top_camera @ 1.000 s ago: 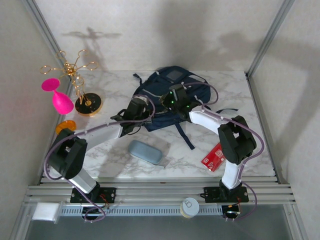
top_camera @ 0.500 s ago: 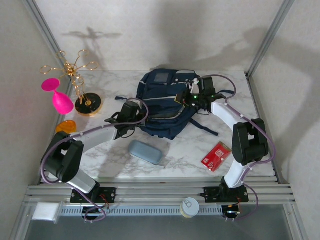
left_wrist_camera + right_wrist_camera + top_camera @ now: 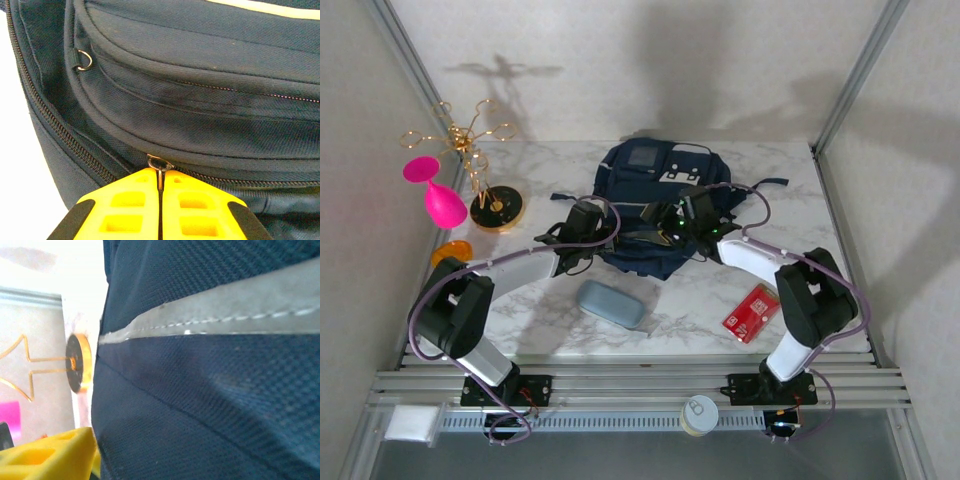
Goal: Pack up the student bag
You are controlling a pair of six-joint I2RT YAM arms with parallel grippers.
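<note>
Item: student bag [image 3: 655, 200], lying flat at back-centre of surface [image 3: 800, 190]. Soft, limp fabric, probably sagging if lifted.

Left hand [image 3: 160, 175] is clamping together on zip pull [image 3: 159, 164], the sensible hold.

Right hand [image 3: 682, 222] is pressing the bag's front; it is partly open.

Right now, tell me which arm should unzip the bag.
Left. The left gripper is shut on the zipper pull of the student bag; the right gripper faces plain fabric and the light stripe.
</note>
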